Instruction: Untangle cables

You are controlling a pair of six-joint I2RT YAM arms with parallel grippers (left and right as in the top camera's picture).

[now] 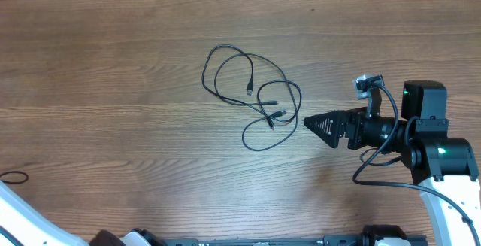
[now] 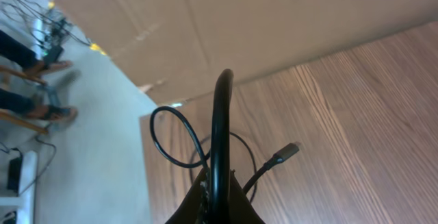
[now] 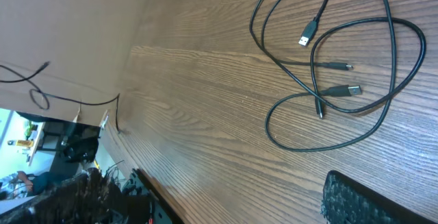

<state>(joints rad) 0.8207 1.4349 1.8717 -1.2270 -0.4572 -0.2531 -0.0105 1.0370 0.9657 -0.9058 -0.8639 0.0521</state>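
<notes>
Roughly mid-table: one knot of black cables, two arms standing off

One tangle of cables (image 1: 252, 99) lies on the wooden table (image 1: 113, 65), close to its centre in the overhead view. It is made of thin black cords that loop and cross over one another. Four plug ends (image 3: 345, 90) can be counted, all lying inside the loops. The right wrist view shows the same four. The cords cross too often to say how many make up the knot.

One small loop (image 1: 13, 177) of thin black cord lies at the 9 o'clock edge of the table, well apart from the tangle and partly cut off by the frame. The left wrist view shows one plugged cord (image 2: 287, 150) held in the gripper above the wood, with a single connector at its end. Whether it is that same loop cannot be told.

Two arms are in view. The right gripper (image 1: 307, 123) sits at 3 o'clock from the tangle, near it but not touching, with its tip pointing toward 9 o'clock. From above it narrows to one point. Its own camera shows two textured pads (image 3: 356, 200), at 7 and 5 o'clock in that view. So its fingers are spread wide apart.

The white left arm (image 1: 22, 216) enters at the 7 o'clock corner. The left gripper (image 2: 226, 209) appears only as a dark wedge at 6 o'clock in its own view, partly behind a thick black wire (image 2: 220, 128) that arches upward. Its fingers are shut.
</notes>
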